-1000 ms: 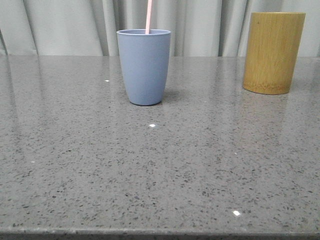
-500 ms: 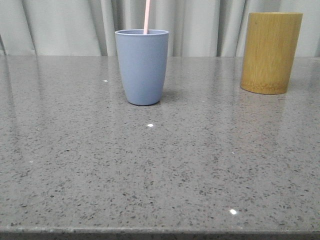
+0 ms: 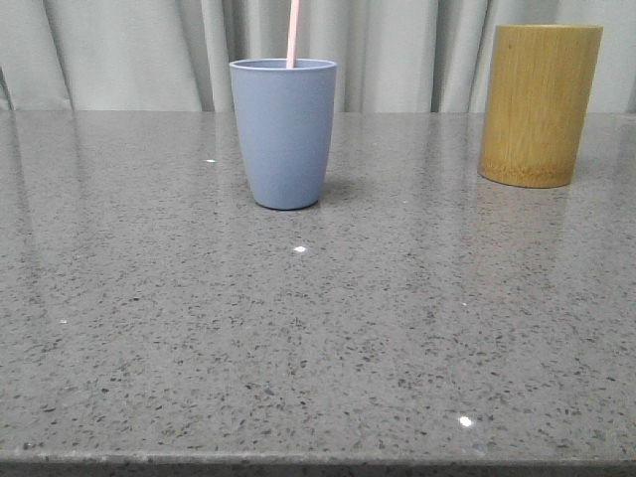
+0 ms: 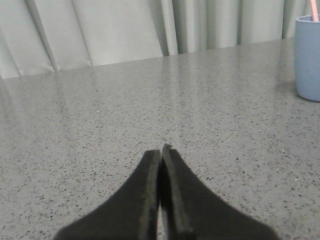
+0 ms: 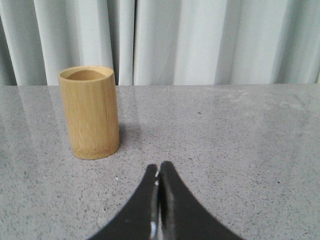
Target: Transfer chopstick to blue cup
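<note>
The blue cup (image 3: 283, 132) stands upright on the grey table, left of the middle. A thin pale pink chopstick (image 3: 293, 32) rises out of it; only its upper part shows. The cup (image 4: 308, 57) and the chopstick tip (image 4: 314, 10) also show at the edge of the left wrist view. My left gripper (image 4: 161, 150) is shut and empty, low over the table, well apart from the cup. My right gripper (image 5: 159, 167) is shut and empty, a short way in front of the bamboo cylinder (image 5: 90, 112). Neither gripper shows in the front view.
The yellow-brown bamboo cylinder (image 3: 540, 104) stands upright at the back right of the speckled grey table (image 3: 318, 328). Pale curtains (image 3: 129, 50) hang behind the table's far edge.
The front view has hardly shifted: cup and cylinder sit almost where they did one second ago. The chopstick stays in the blue cup.
</note>
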Controlling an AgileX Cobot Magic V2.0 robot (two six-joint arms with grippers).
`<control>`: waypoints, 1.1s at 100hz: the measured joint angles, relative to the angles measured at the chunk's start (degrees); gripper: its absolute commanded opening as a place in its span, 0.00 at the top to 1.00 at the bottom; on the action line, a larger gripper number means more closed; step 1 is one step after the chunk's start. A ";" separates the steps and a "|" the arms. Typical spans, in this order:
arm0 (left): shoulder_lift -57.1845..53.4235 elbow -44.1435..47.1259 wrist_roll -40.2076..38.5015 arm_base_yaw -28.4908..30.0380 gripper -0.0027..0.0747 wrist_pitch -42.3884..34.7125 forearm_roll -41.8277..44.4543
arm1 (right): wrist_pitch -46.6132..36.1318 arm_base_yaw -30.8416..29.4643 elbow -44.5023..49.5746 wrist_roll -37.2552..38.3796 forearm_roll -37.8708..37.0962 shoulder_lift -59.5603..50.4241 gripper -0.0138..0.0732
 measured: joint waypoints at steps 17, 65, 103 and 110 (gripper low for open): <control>0.00 0.00 0.00 0.00 0.99 -0.14 0.00 | -2.13 -0.07 6.10 -2.17 0.46 -1.66 0.92; 0.00 0.00 0.00 0.00 0.99 -0.14 0.00 | -11.45 -0.10 13.53 -2.39 0.46 -1.74 0.92; 0.00 0.00 0.00 0.00 0.99 -0.14 0.00 | -11.57 -0.10 13.53 -2.39 0.46 -1.74 0.92; 0.00 0.00 0.00 0.00 0.99 -0.14 0.00 | -11.57 -0.10 13.53 -2.50 0.46 -1.74 0.92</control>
